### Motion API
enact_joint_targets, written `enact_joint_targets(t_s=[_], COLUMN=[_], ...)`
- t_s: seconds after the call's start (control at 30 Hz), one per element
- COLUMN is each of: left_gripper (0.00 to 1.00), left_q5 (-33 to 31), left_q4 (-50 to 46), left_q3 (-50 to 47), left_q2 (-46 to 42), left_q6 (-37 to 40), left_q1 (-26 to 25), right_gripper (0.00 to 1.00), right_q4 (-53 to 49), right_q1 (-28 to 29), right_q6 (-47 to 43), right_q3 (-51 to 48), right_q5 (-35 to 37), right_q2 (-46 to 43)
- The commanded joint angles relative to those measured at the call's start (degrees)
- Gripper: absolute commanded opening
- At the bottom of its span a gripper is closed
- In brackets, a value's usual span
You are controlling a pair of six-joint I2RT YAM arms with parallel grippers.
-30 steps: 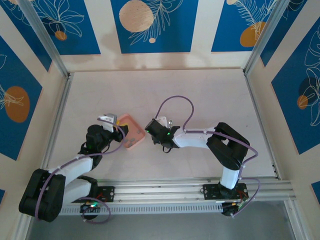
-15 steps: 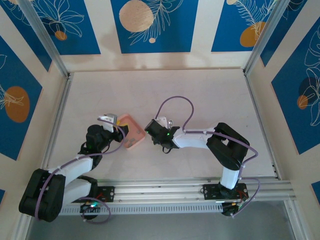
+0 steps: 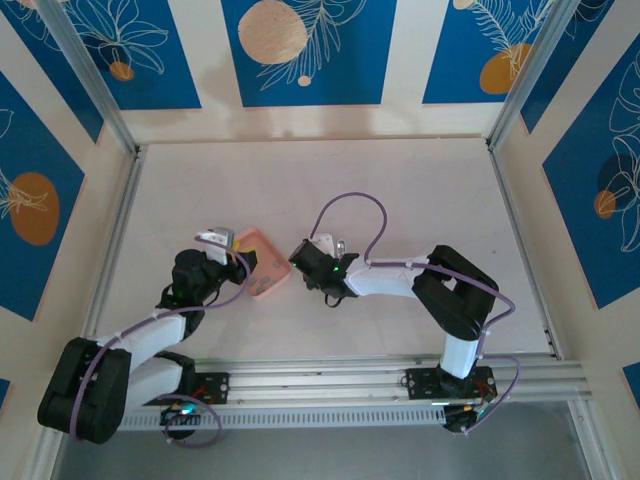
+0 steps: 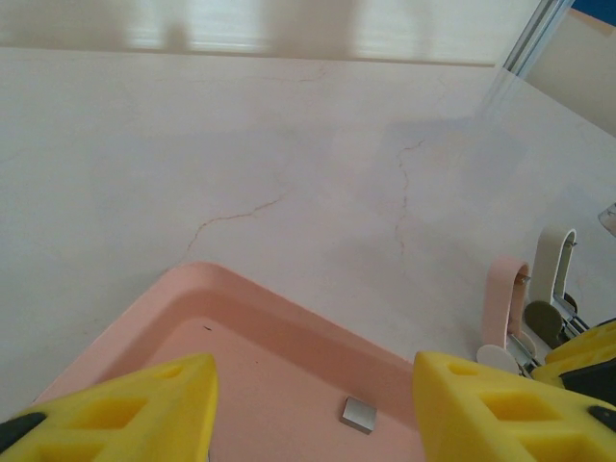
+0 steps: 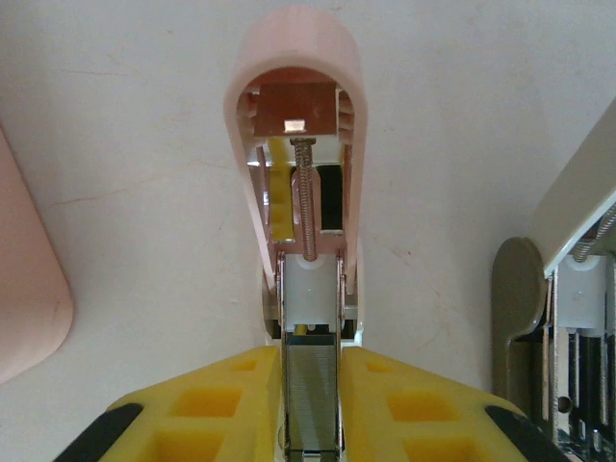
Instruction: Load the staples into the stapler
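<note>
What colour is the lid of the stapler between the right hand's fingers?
Pale pink stapler lid, clearest in right wrist view.

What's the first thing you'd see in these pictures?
A pink stapler flipped wide open, its spring showing, pinched between the right gripper's yellow fingers. Just left of it sits a pink tray with a few tiny grey staple pieces inside, by the open left gripper.

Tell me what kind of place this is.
Probably a robot test cell: pale table boxed in by blue floral panels and aluminium posts, two arms bolted to a rail, right pincer clamped on a pink stapler.
</note>
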Motion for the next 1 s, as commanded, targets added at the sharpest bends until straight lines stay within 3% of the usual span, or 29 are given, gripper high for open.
enact_joint_targets(t_s=[0.0,0.33,0.4,0.57,0.83,0.97], left_gripper=[0.55,0.55,0.55,0.55,0.55,0.55], left_q5=[1.2,1.38,1.46,1.58,1.77,1.71], left_q4=[1.98,1.88,1.8,1.98,2.21,2.5], left_q3=[-0.71,-0.71,-0.71,-0.71,-0.62,-0.62], left_q2=[-0.27,-0.89,-0.97,-0.89,-0.47,-0.16], left_q6=[1.47,1.66,1.63,1.64,1.66,1.67], left_q1=[-0.38,-0.34,-0.35,-0.37,-0.42,-0.34], right_gripper=[0.26,0.32,0.34,0.34,0.33,0.31], right_q4=[-2.71,-2.0,-1.1,1.86,2.35,1.68], right_q1=[0.52,-0.24,-1.39,-7.47,-12.84,-13.71], right_q6=[0.64,-2.03,-2.54,0.26,6.73,7.9], right_q3=[0.13,0.11,-0.67,-3.21,-5.12,-4.83], right_q5=[-0.49,0.27,-2.54,-17.28,-26.87,-27.75], right_q2=[1.24,-5.59,-7.37,-9.51,-8.67,-6.84])
